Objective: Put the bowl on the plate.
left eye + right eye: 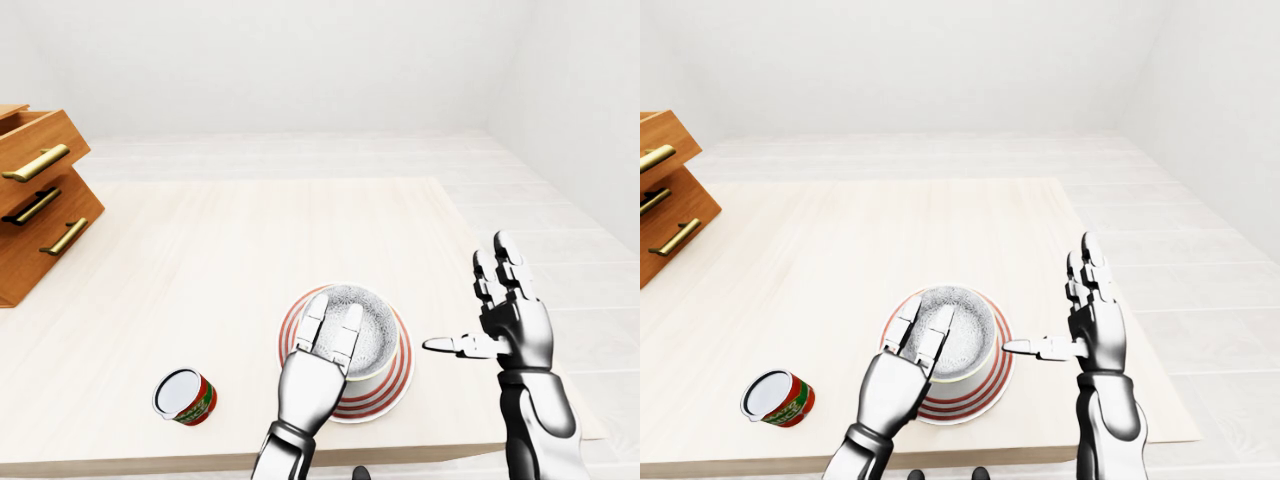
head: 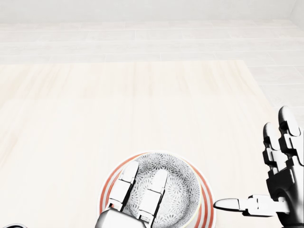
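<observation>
Plate (image 1: 399, 364): red-striped rim.
Bowl (image 1: 372, 320): white, grey flower pattern inside, sits on the plate.
Left hand (image 1: 315, 360): released, 2 fingers flat over bowl.
Right hand (image 1: 515, 322): spread wide, right of plate.

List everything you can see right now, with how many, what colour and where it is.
Table: one, pale wood, fills the middle of the left-eye view.
Plate: one, white with red rings, near the table's bottom edge.
Bowl: one, white with grey pattern, standing on the plate.
Can: one, red with white lid, lower left of the plate.
Drawer unit: one, brown wood with brass handles, at the left edge.
Left hand: silver, open, fingers flat over the bowl.
Right hand: silver, open, right of the plate.
</observation>
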